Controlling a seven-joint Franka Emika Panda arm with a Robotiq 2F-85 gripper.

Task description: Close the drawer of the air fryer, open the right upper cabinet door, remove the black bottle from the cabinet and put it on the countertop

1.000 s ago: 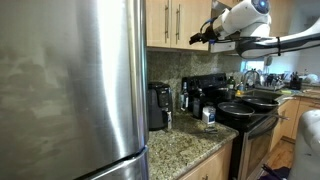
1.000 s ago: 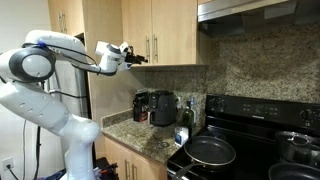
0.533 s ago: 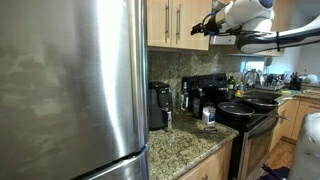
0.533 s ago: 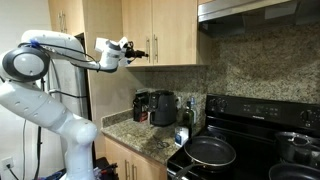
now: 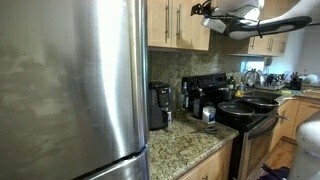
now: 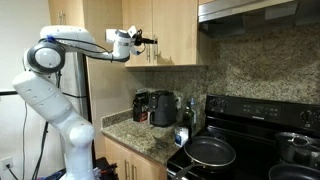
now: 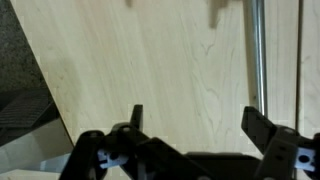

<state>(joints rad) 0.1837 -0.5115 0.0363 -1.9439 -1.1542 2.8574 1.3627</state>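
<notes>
Presently: cabinet door point(image 7: 150, 70), light wood, rigid, hinged, likely swings easily. Best hold: slim metal handle point(image 7: 257, 50), smooth, possibly slippery. The gripper point(image 7: 195, 120) has fingers apart, empty.

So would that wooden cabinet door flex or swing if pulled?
Likely swings rigidly: the cabinet door looks like a flat, solid wood panel. The slim metal handle looks smooth, so possibly slippery to grip.

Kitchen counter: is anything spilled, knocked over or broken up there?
Nothing stands out. The countertop shows no spill, and the things on it stand upright. The cabinet doors above are shut and hang straight. The open gripper hovers in front of one door, beside its door handle, touching nothing.
</notes>
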